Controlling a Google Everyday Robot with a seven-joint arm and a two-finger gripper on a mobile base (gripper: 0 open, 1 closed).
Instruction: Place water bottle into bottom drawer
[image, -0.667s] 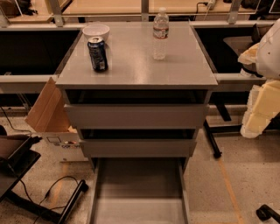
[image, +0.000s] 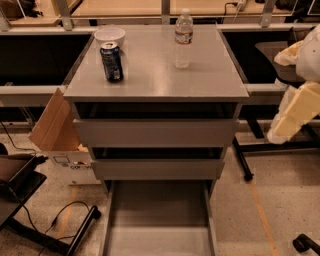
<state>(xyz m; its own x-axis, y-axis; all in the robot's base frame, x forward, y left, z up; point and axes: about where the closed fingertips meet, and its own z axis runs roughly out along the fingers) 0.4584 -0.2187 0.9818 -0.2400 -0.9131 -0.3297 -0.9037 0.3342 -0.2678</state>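
The tool (image: 292, 107), a cream shape at the frame's right edge, is well apart from the water bottle (image: 183, 38); it is fully open. The bottle stands upright at upper centre on the table (image: 160, 77), right of a dark blue soda can (image: 111, 61) and a white bowl (image: 110, 36). The bottom drawer (image: 160, 215) stands pulled out at lower centre.

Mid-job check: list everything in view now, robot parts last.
cabinet: 1, grey, centre
water bottle: 1, clear, cabinet top, back right
soda can: 1, dark blue, top, front left
bowl: 1, white, behind the can
upper drawers: 2, grey, below the top
bottom drawer: 1, grey, pulled open
cardboard box: 1, brown, floor, left
arm: 1, cream, right of cabinet
gripper: 1, cream, arm's low end, apart from bottle
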